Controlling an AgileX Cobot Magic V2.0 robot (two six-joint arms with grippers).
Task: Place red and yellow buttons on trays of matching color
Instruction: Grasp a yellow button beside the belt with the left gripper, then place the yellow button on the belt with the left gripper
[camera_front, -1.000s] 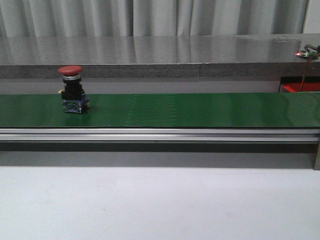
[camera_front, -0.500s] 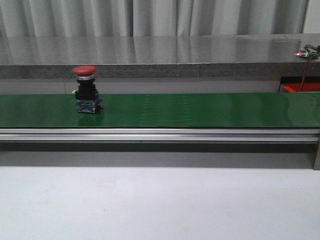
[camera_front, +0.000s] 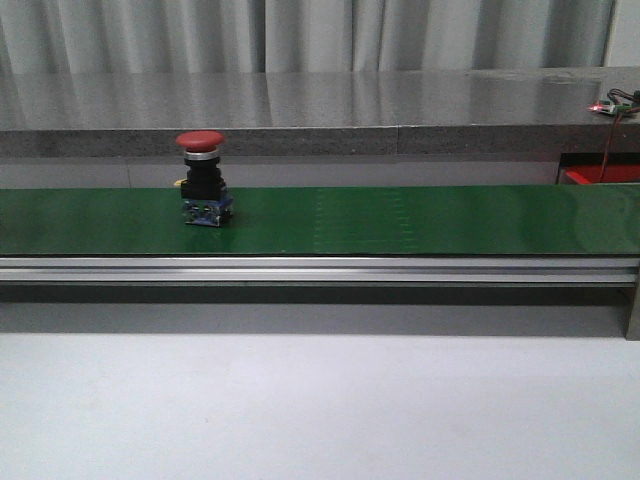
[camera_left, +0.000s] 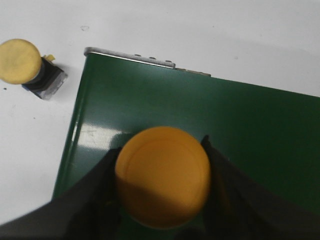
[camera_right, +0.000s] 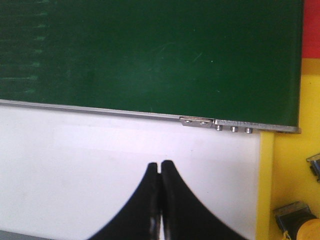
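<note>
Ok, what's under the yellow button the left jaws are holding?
The green conveyor belt lies below the yellow button gripped by the left gripper. The cap covers the button's body and the belt patch directly beneath, so any contact can't be seen.

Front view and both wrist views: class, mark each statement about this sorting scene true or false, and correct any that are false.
1. The red button stands upright on the green belt. True.
2. The left gripper is empty. False: its fingers sit on either side of a yellow button, shut on it.
3. The right gripper has its fingers closed together with nothing between them. True.
4. A second yellow button lies on the green belt. False: it lies on the white surface beside the belt's end.
5. Both arms show in the front view. False: neither arm appears there.
</note>
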